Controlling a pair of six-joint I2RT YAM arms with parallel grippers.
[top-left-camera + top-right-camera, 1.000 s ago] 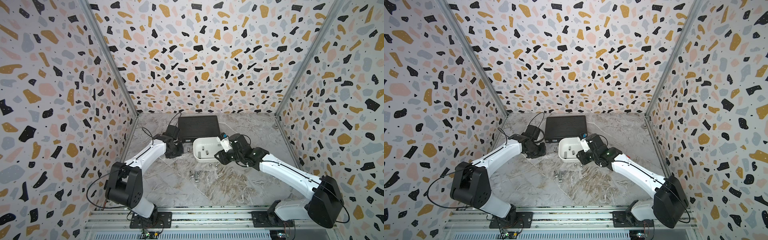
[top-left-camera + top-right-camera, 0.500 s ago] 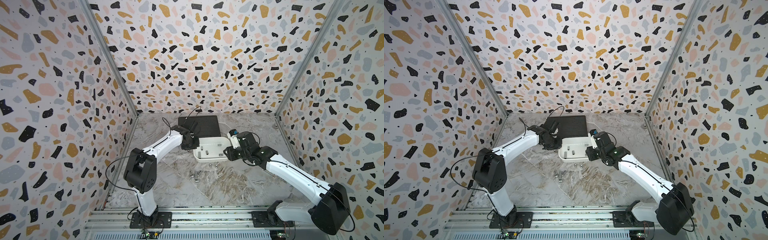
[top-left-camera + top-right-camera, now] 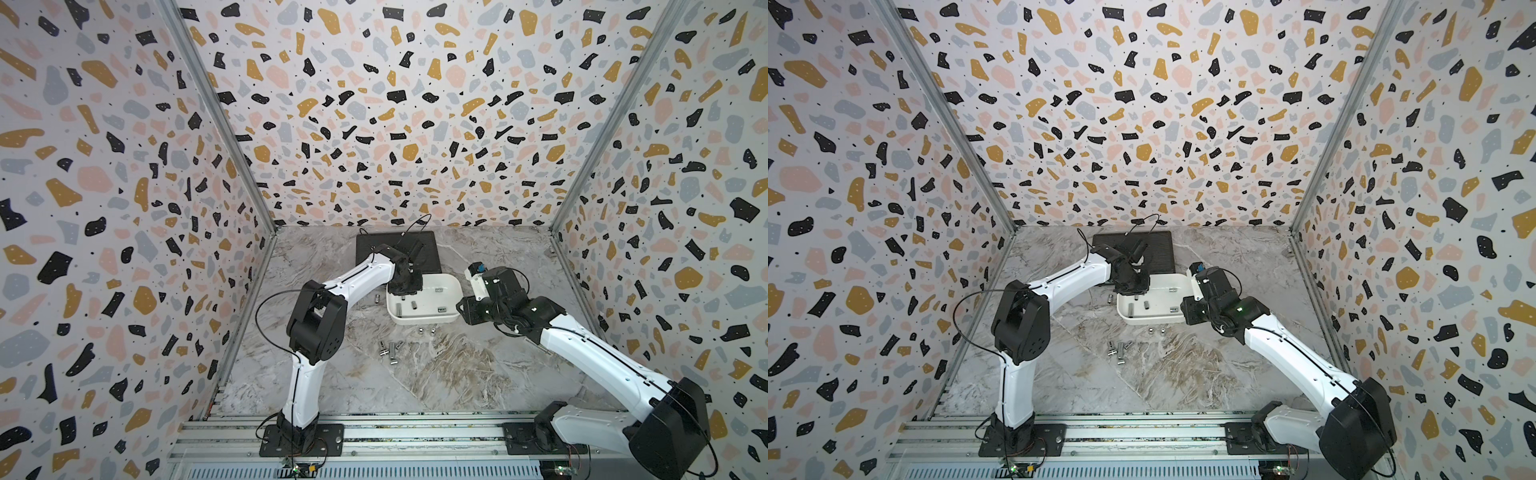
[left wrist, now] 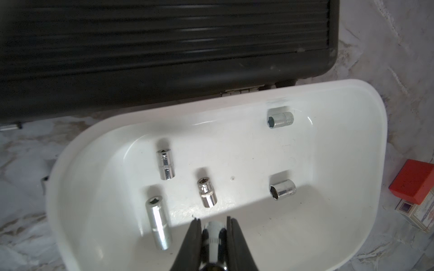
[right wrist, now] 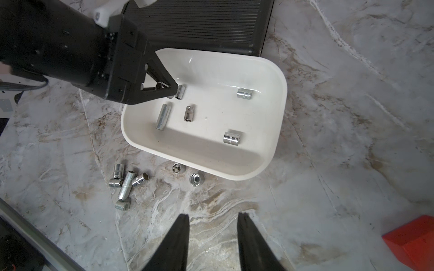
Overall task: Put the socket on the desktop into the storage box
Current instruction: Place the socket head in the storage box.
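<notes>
Clamped tight in the left gripper (image 4: 213, 221): a socket (image 4: 212, 241), up over the box (image 4: 352, 164) at the corner beside the case (image 4: 164, 47). Long axis in line with the fingers, one end pointing out past the tips and down toward the box floor. Five more lying flat inside, a short socket (image 4: 157, 224) nearest the tips. Right gripper (image 5: 213, 215) partly open, holding nothing, above bare desktop (image 5: 328, 117) next to the box. Loose sockets (image 5: 124, 185) clustered on the desktop; two more upright just beside the box wall.
</notes>
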